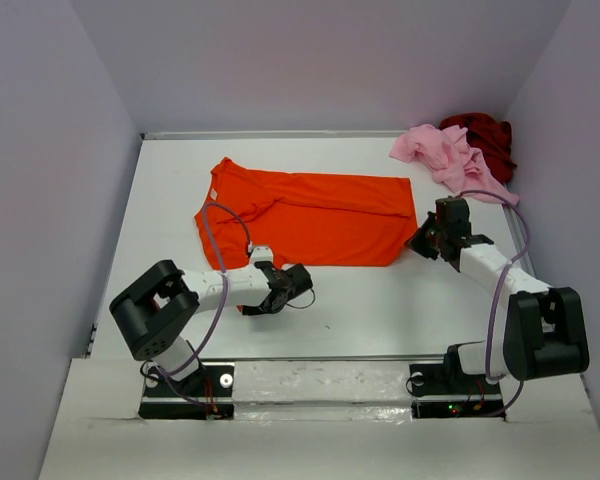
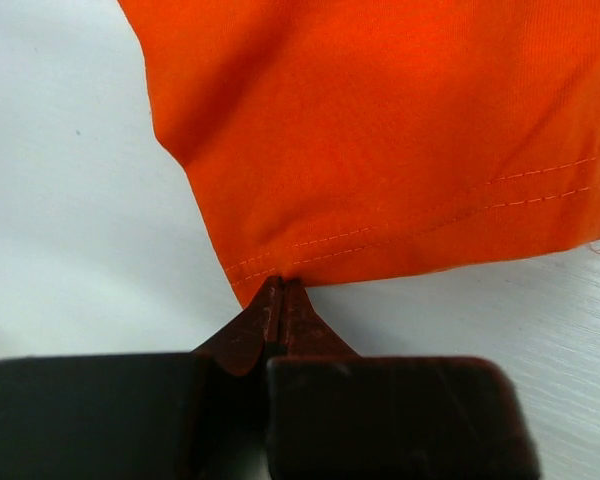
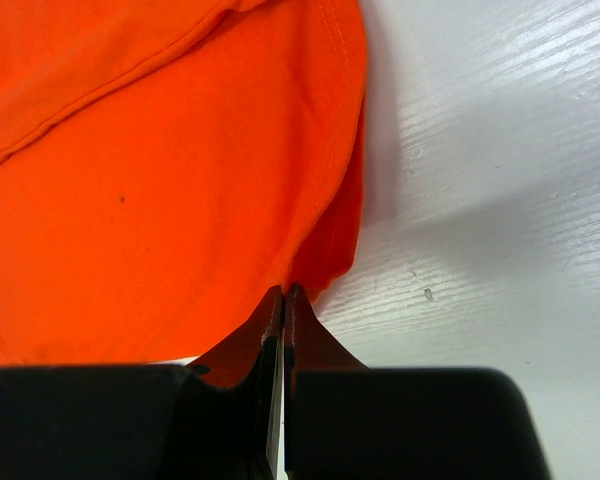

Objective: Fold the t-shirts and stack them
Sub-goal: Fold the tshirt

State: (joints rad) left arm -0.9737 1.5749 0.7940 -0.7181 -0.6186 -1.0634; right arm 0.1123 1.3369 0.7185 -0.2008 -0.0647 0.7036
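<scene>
Orange t-shirt [image 1: 310,215] spread flat on the white desk [image 1: 380,300], neck opening to the left. Left fingers [image 2: 265,325] clenched on the stitched hem at a near corner. Right fingers [image 3: 305,340] pinched shut on the cloth edge at the right side. Pink t-shirt [image 1: 445,155] crumpled in the far right corner, touching the dark red t-shirt [image 1: 488,135] behind.

A spread t-shirt [image 1: 310,215] lies mid-worktop [image 1: 380,300]. The left hand [image 1: 255,303] is at its near left edge and the right hand [image 1: 418,243] at its near right corner. Two bunched t-shirts [image 1: 450,155] lie in the far right corner.
</scene>
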